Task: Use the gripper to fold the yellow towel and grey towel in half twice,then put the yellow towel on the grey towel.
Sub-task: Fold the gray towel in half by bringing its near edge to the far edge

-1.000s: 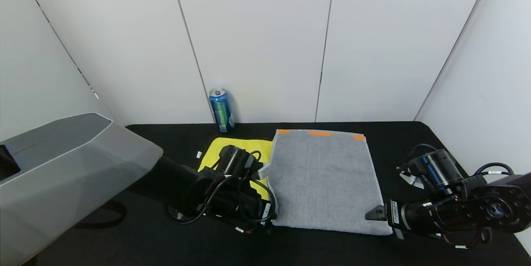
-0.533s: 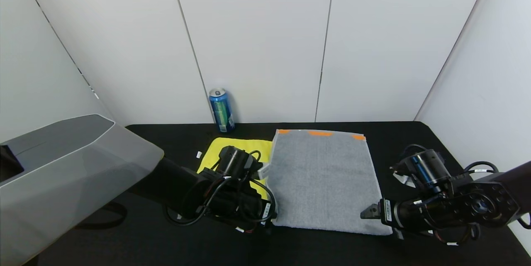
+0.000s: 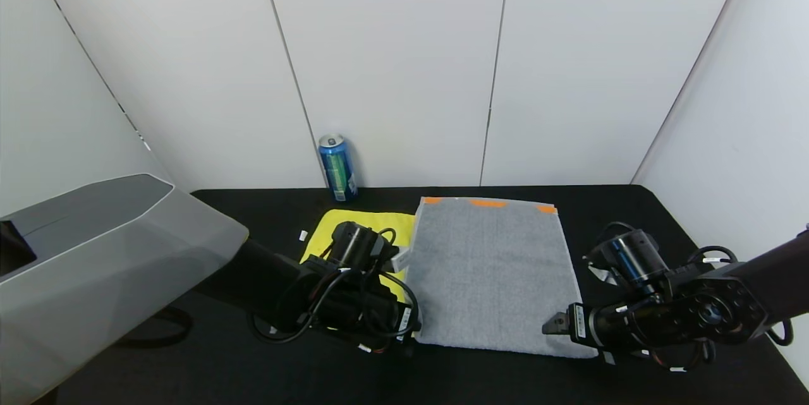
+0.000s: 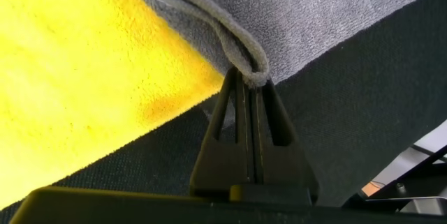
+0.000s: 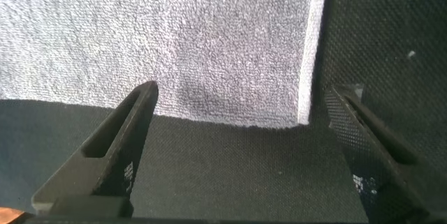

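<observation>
The grey towel [image 3: 493, 272] lies flat mid-table, overlapping the yellow towel [image 3: 363, 225] at its left. The left gripper [image 4: 249, 84] pinches its near-left corner; the right gripper [image 5: 241, 123], spread wide, straddles the near-right corner (ungrasped). Lifting now could skew the fold.

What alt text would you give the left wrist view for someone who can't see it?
The left tool is shut on the near corner of the grey towel, pinching its rolled edge just above the black table. The yellow towel lies beside it, tucked partly under the grey edge.
</observation>
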